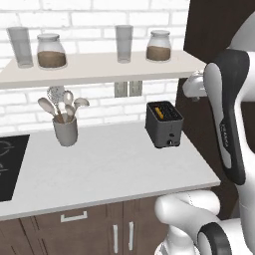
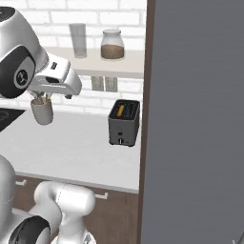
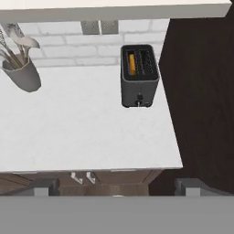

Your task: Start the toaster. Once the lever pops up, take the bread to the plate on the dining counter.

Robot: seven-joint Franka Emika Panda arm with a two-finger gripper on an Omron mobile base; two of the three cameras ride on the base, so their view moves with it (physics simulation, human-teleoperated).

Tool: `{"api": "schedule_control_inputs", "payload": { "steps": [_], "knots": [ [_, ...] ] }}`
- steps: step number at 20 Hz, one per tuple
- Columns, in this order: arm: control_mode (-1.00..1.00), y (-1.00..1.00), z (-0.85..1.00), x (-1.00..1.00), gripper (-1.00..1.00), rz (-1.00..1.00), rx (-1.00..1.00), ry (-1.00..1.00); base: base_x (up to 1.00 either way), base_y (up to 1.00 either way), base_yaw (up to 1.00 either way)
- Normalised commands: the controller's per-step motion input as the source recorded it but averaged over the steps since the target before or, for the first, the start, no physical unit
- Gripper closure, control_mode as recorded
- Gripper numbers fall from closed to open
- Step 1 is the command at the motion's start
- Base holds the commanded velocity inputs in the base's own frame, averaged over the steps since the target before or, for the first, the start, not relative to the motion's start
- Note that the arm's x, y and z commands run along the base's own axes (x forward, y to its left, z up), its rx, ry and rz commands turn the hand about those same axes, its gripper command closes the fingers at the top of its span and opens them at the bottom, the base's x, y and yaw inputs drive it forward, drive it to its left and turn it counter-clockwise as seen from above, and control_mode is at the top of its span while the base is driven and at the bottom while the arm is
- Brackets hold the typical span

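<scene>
Nothing done yet, by the look of it: small dark grey boxy toaster (image 1: 164, 124) untouched at the back right of the white worktop (image 1: 109, 169), golden-tan bread slice (image 3: 131, 63) sunk in its left slot. Gripper (image 3: 117, 189) spread wide, high above, empty. Lever press, pop-up, carry all remaining.

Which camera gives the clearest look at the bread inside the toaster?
The hand view: it looks down into the toaster, so the bread shows in the left slot. The left base view shows the bread as an orange sliver; in the right base view it is a thin strip.
</scene>
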Motion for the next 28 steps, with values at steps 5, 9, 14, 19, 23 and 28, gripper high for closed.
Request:
{"api": "schedule_control_inputs", "payload": {
  "steps": [5,9,14,19,23,28],
  "knots": [
    [-1.0,0.0,0.01,0.0,-1.0,0.0,0.0,0.0,0.0,0.0,0.0],
    [-1.0,0.0,0.0,0.0,-1.0,0.0,0.0,0.0,0.0,0.0,0.0],
    [-1.0,0.0,0.0,0.0,-1.0,0.0,0.0,0.0,0.0,0.0,0.0],
    [-1.0,0.0,0.0,0.0,-1.0,0.0,0.0,0.0,0.0,0.0,0.0],
    [-1.0,0.0,0.0,0.0,-1.0,0.0,0.0,0.0,0.0,0.0,0.0],
    [-1.0,0.0,0.0,0.0,-1.0,0.0,0.0,0.0,0.0,0.0,0.0]
  ]
}}
